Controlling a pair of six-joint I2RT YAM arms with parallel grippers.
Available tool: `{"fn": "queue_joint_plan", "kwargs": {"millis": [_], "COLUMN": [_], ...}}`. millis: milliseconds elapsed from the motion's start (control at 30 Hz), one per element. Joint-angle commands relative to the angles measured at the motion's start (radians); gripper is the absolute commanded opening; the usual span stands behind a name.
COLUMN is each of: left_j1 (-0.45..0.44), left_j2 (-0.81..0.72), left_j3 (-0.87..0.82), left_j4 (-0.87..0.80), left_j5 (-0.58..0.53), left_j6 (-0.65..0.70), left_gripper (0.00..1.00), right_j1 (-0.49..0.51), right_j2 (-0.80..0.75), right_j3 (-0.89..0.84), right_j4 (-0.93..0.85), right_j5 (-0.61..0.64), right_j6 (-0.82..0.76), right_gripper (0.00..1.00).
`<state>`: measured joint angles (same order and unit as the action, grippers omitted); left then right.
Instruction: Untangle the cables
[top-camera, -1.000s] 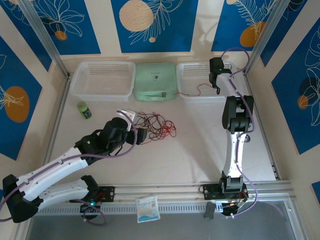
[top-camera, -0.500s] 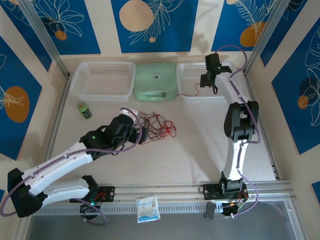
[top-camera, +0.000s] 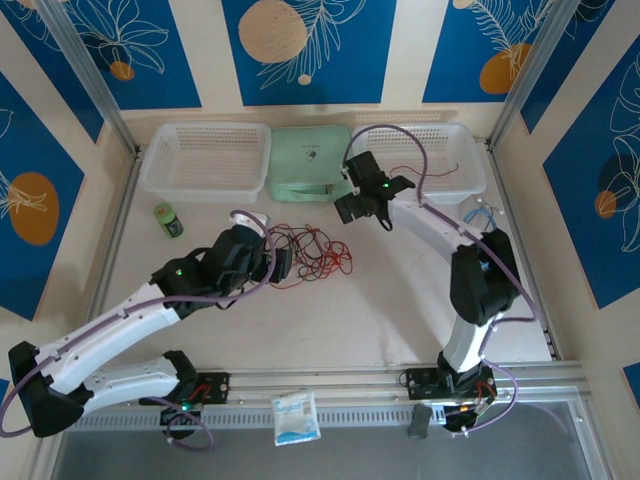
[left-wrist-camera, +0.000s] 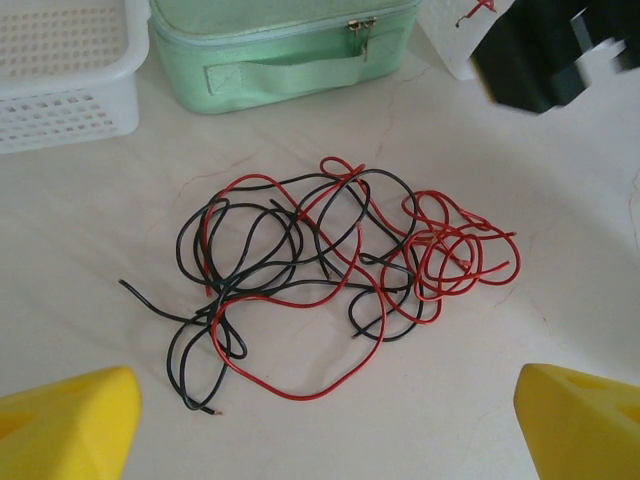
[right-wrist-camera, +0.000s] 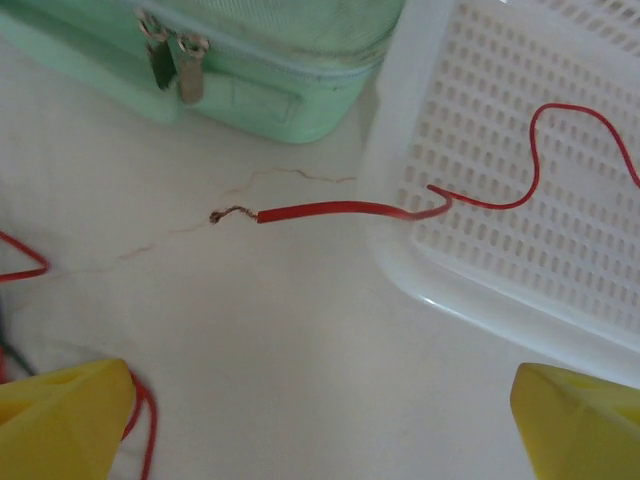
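Red and black cables (left-wrist-camera: 320, 270) sit knotted at centre; one red strand (right-wrist-camera: 330, 208) hangs over the basket (right-wrist-camera: 480, 300) at two o'clock. My left gripper (left-wrist-camera: 325, 425) and right gripper (right-wrist-camera: 320, 420) both gape empty, so next I'd pinch one loose end.

I have my left gripper (top-camera: 282, 264) wide open, stretched forward and angled down; my right gripper (top-camera: 362, 214), jaws equally apart, reaches leftward.

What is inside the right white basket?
One red cable lies inside the basket, its stripped end over the rim on the table. The right arm hides the near-left corner.
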<state>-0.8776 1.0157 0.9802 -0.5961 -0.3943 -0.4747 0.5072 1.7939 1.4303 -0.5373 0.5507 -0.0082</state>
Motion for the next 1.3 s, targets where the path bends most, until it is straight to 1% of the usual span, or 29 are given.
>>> {"fn": "queue_joint_plan", "kwargs": {"millis": [0, 167, 267, 333, 400, 467, 633, 667, 733, 800, 833, 900, 933, 967, 1067, 1100, 1167, 1267], "left_j1": [0.012, 0.015, 0.017, 0.019, 0.02, 0.022, 0.022, 0.022, 0.023, 0.024, 0.025, 0.025, 0.025, 0.024, 0.026, 0.026, 0.027, 0.029], "left_j2": [-0.035, -0.06, -0.076, -0.083, -0.084, -0.084, -0.074, -0.072, -0.07, -0.066, -0.064, -0.06, -0.058, -0.055, -0.05, -0.049, -0.046, -0.03], "left_j3": [0.01, -0.001, -0.002, -0.002, -0.002, -0.003, -0.003, -0.003, -0.003, -0.003, -0.002, 0.0, -0.001, 0.001, 0.003, 0.003, 0.003, 0.014], "left_j4": [-0.016, -0.037, -0.042, -0.042, -0.042, -0.041, -0.036, -0.036, -0.033, -0.031, -0.03, -0.03, -0.03, -0.029, -0.031, -0.032, -0.03, -0.028], "left_j5": [-0.003, -0.012, -0.02, -0.023, -0.027, -0.027, -0.021, -0.02, -0.017, -0.012, -0.01, -0.005, -0.005, -0.003, -0.006, -0.009, -0.014, -0.014], "left_j6": [-0.028, -0.039, -0.039, -0.038, -0.036, -0.036, -0.038, -0.038, -0.038, -0.038, -0.038, -0.041, -0.041, -0.042, -0.047, -0.049, -0.051, -0.047], "left_gripper": [0.95, 0.95, 0.95, 0.95, 0.95, 0.95, 0.95, 0.95, 0.95, 0.95, 0.95, 0.95, 0.95, 0.95, 0.95, 0.95, 0.95, 0.95], "right_j1": [0.004, -0.004, -0.026, -0.045, -0.067, -0.086, -0.135, -0.149, -0.179, -0.221, -0.239, -0.283, -0.302, -0.322, -0.357, -0.36, -0.36, -0.355], "right_j2": [0.068, 0.135, 0.133, 0.134, 0.137, 0.136, 0.14, 0.146, 0.166, 0.197, 0.216, 0.267, 0.291, 0.317, 0.351, 0.343, 0.297, 0.177], "right_j3": [0.066, 0.128, 0.149, 0.166, 0.188, 0.203, 0.223, 0.229, 0.241, 0.264, 0.278, 0.33, 0.357, 0.394, 0.481, 0.496, 0.497, 0.409], "right_j4": [0.065, 0.126, 0.138, 0.131, 0.108, 0.091, 0.066, 0.058, 0.051, 0.044, 0.038, 0.01, -0.007, -0.04, -0.156, -0.198, -0.267, -0.302], "right_j5": [0.099, 0.206, 0.203, 0.192, 0.185, 0.176, 0.146, 0.144, 0.13, 0.114, 0.106, 0.087, 0.072, 0.049, -0.037, -0.068, -0.163, -0.351], "right_j6": [-0.055, -0.055, -0.02, 0.006, 0.031, 0.051, 0.085, 0.094, 0.114, 0.138, 0.145, 0.163, 0.169, 0.177, 0.202, 0.216, 0.248, 0.324], "right_gripper": [0.98, 0.97, 0.93, 0.88, 0.79, 0.74, 0.64, 0.6, 0.5, 0.33, 0.27, 0.09, 0.04, 0.0, 0.0, 0.02, 0.1, 0.26]}}
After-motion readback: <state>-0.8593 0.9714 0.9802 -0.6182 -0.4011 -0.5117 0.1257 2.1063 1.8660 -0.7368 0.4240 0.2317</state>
